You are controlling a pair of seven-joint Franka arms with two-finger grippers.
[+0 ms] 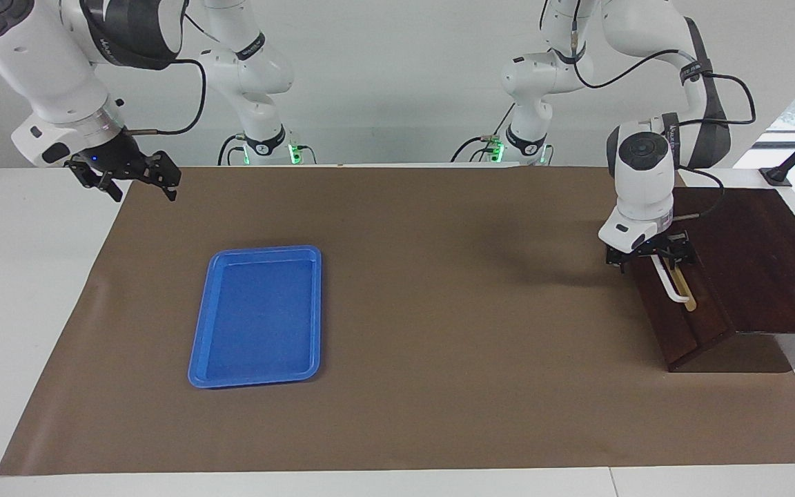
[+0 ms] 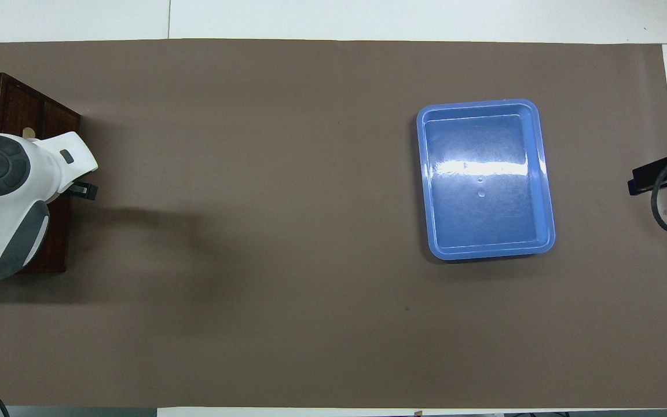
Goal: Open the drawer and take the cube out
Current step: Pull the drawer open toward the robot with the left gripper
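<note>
Left end effector (image 1: 649,257) lowered, open

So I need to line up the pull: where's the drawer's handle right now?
The white handle is on the drawer front at the left arm's end of the table, in the facing view partly under the left claw.
</note>
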